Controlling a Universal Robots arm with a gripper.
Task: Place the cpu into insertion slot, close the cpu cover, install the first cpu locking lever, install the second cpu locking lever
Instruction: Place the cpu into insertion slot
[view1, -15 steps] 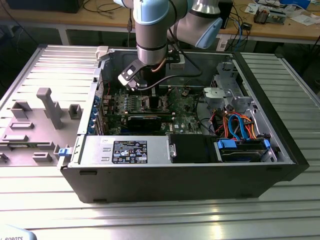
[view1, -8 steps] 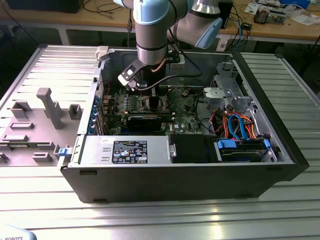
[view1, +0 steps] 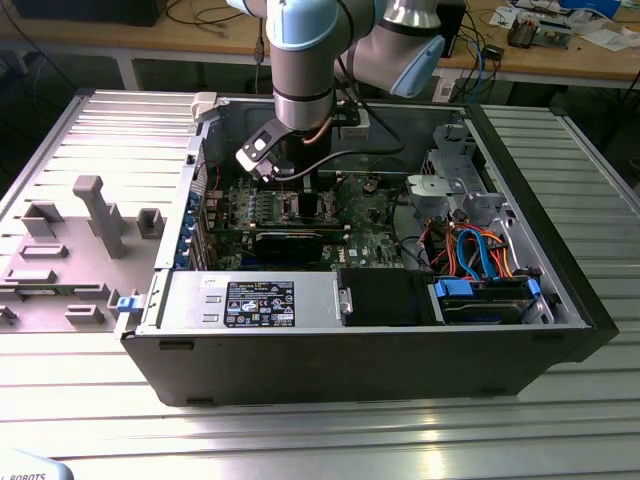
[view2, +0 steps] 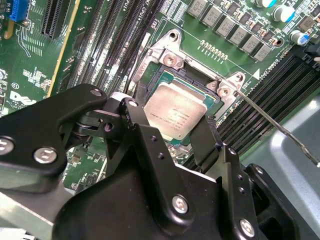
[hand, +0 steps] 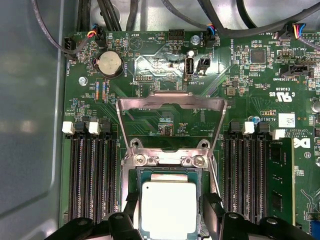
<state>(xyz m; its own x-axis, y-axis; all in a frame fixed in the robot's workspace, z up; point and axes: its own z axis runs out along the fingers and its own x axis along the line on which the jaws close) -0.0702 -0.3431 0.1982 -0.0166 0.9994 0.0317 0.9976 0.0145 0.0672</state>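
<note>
The cpu (hand: 168, 207) (view2: 175, 111), a flat square chip with a silver-grey top, lies level inside the insertion slot (hand: 170, 159) (view2: 169, 59) on the green motherboard. My gripper (hand: 168, 200) (view2: 170, 122) (view1: 295, 180) hangs low straddling the chip, one black finger on each side of it. No clear gap shows between the fingers and the chip's edges, so the gripper is closed on the chip. The cpu cover (hand: 170, 100), a thin silver frame with a square window, stands swung up off the slot. A thin wire locking lever (view2: 272, 122) sticks out beside the slot, unlatched.
Long black memory slots (hand: 92, 180) (hand: 242, 180) flank the socket on both sides. In the exterior view the arm reaches down into the open computer case (view1: 560, 300), with a power supply (view1: 250, 300) and drive cables (view1: 470, 250) at the front. A grey fixture tray (view1: 70, 250) lies on the exterior view's left.
</note>
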